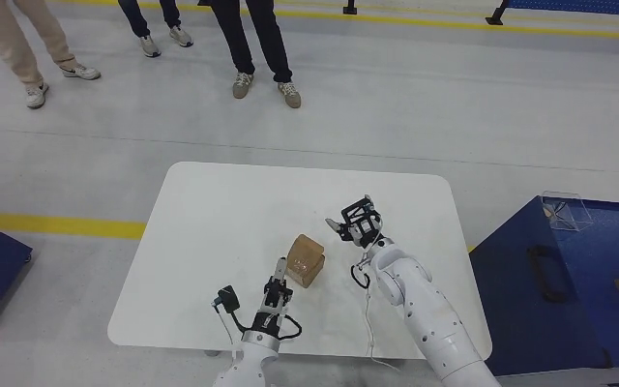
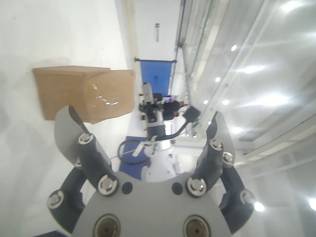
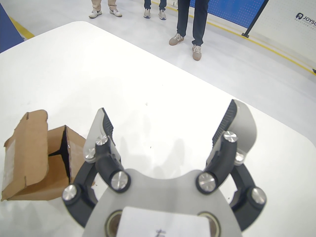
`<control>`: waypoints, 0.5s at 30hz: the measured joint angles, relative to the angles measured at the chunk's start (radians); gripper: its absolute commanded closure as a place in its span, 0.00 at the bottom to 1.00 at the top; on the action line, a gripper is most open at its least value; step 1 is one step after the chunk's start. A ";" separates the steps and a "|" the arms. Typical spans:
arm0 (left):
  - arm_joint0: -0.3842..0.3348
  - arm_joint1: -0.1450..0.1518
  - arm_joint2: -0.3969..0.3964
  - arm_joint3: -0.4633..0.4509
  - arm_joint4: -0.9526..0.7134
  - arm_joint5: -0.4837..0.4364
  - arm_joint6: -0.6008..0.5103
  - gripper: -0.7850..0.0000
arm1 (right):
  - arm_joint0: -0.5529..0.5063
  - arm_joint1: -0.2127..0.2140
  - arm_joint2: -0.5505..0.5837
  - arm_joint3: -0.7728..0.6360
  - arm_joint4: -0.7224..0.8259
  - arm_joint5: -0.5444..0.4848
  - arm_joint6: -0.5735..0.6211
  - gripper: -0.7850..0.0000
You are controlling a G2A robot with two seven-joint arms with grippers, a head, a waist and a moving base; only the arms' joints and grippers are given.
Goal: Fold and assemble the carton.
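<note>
Fingers [image 3: 105, 124] spread on left gripper [image 2: 142, 112] and right gripper [image 3: 167, 106], flanking the carton [image 1: 305, 259] on the counter [image 1: 213, 223]; light, crushable cardboard, likely best held by its flap [image 3: 29, 136].

Left gripper [image 2: 142, 113] is raised, jaws spread wide; right gripper [image 3: 168, 107], farther forward, also has jaws wide apart.

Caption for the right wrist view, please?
Open right gripper over the white table, beside a carton with one flap open.
</note>
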 measured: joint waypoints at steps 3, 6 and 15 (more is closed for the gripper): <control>0.001 0.002 -0.004 0.001 0.066 0.009 0.011 0.00 | -0.007 0.002 -0.014 -0.021 -0.083 0.051 0.018 0.00; 0.000 0.001 -0.003 0.001 0.024 0.007 0.011 0.00 | -0.008 0.003 -0.017 -0.024 -0.109 0.067 0.017 0.00; -0.114 -0.004 -0.014 0.095 0.023 0.257 0.013 0.00 | -0.018 -0.004 -0.037 -0.044 -0.107 0.081 0.044 0.00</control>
